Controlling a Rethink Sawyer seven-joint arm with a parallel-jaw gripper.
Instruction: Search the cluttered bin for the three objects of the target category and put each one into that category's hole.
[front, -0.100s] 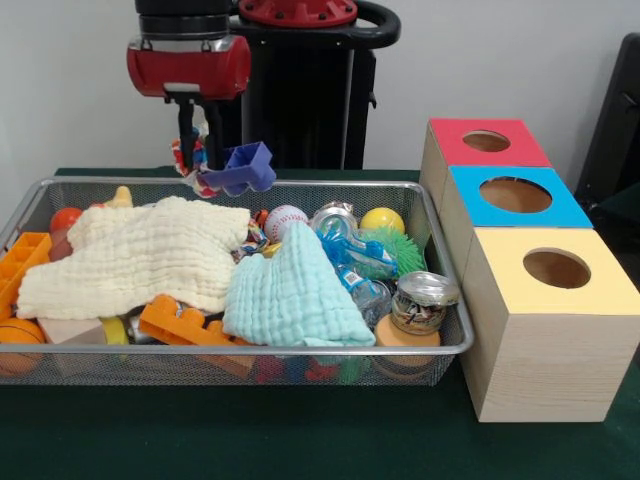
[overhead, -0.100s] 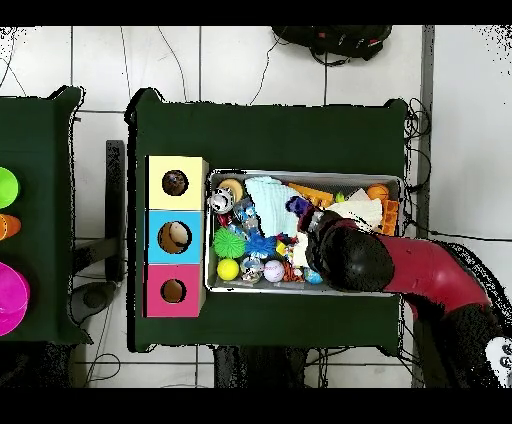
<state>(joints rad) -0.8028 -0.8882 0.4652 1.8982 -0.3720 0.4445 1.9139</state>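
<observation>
In the front view, the black two-fingered gripper (front, -0.100s: 200, 150) hangs above the far rim of the wire mesh bin (front, -0.100s: 240, 365), its fingers closed on a red, white and blue rope toy lifted clear of the clutter. A blue-purple plastic open-topped toy block hangs just in front of it. Right of the bin stand three wooden boxes with round holes: red-topped (front, -0.100s: 487, 142), blue-topped (front, -0.100s: 516, 196), yellow-topped (front, -0.100s: 556, 270).

From overhead, the red arm (overhead, -0.100s: 420, 272) covers the bin's (overhead, -0.100s: 300, 175) right part; the purple block (overhead, -0.100s: 298, 206) shows beside it.
</observation>
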